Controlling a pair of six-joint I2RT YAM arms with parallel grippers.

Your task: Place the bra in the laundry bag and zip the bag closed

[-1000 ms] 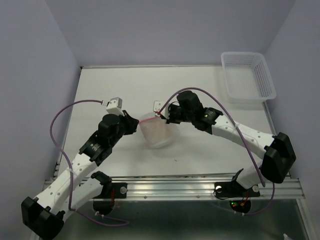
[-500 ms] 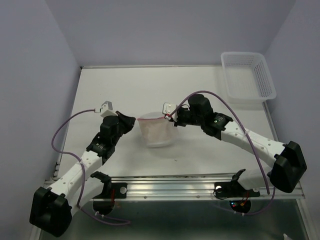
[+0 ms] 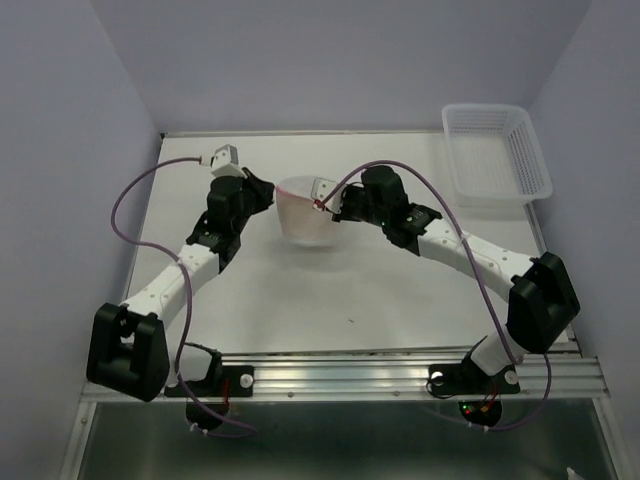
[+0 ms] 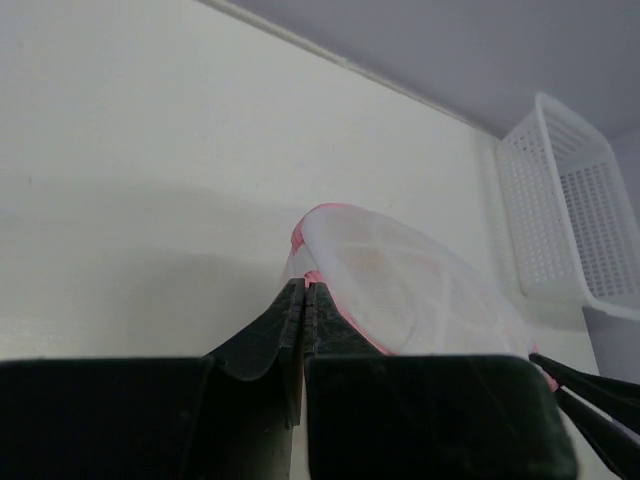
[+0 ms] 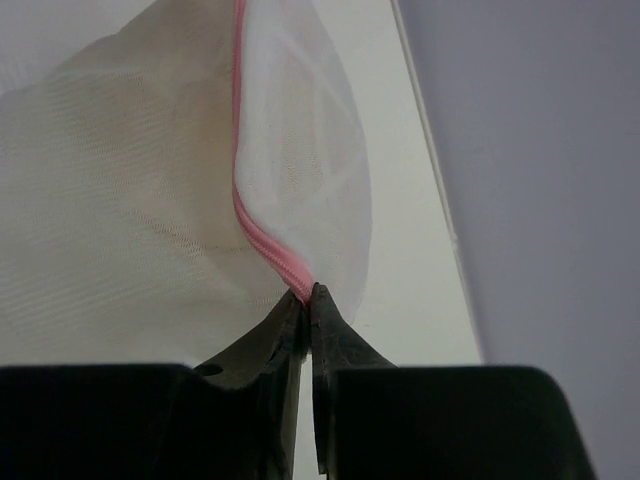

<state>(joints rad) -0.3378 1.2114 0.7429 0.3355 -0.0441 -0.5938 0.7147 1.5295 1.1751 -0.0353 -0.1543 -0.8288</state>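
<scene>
While both jaws pinch laundry bag (image 3: 303, 215) rim, bra (image 4: 372, 268) w/in: faint blur.

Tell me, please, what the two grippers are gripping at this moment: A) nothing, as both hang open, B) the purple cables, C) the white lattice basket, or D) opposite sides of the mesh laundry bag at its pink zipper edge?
D: the left gripper and the right gripper are each pinched shut on the laundry bag at its pink zipper edge, one on each side.
</scene>
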